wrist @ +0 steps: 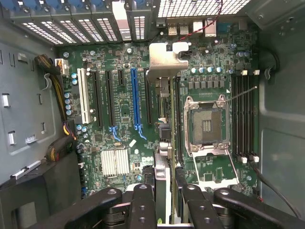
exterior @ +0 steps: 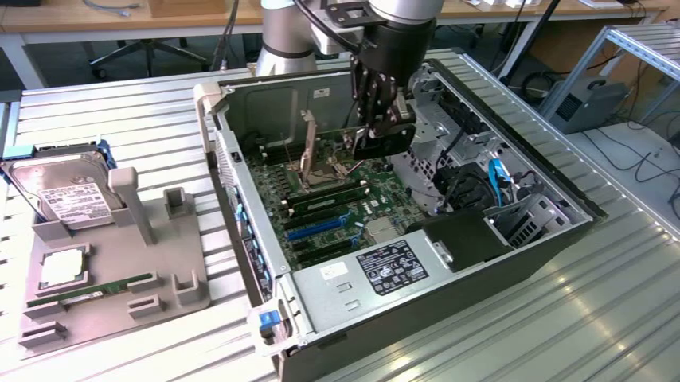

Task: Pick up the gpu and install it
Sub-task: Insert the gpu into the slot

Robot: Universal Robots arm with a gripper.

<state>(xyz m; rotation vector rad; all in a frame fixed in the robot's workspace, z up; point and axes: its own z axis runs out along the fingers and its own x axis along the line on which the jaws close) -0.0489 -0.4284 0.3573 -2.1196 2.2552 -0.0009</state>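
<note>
My gripper (exterior: 381, 134) hangs inside the open computer case (exterior: 447, 306), above the motherboard (exterior: 351, 208), and is shut on the gpu (exterior: 384, 143). In the wrist view the gpu (wrist: 164, 62) shows edge-on between my fingers (wrist: 143, 202). It is a thin dark card with a pale metal bracket at its far end, near the case's rear slot covers. The card hovers over the board between the blue expansion slot (wrist: 136, 98) and the open processor socket (wrist: 206, 125). It lies roughly parallel to the slots. I cannot tell whether it touches a slot.
On the exterior view's left, a grey fixture (exterior: 117, 270) holds a silver hard drive (exterior: 66, 195), a processor chip (exterior: 62, 267) and a green memory stick (exterior: 91, 293). Inside the case are drive cages with blue cables (exterior: 494, 179), a black power supply block (exterior: 467, 235) and the raised socket lever (exterior: 308, 151).
</note>
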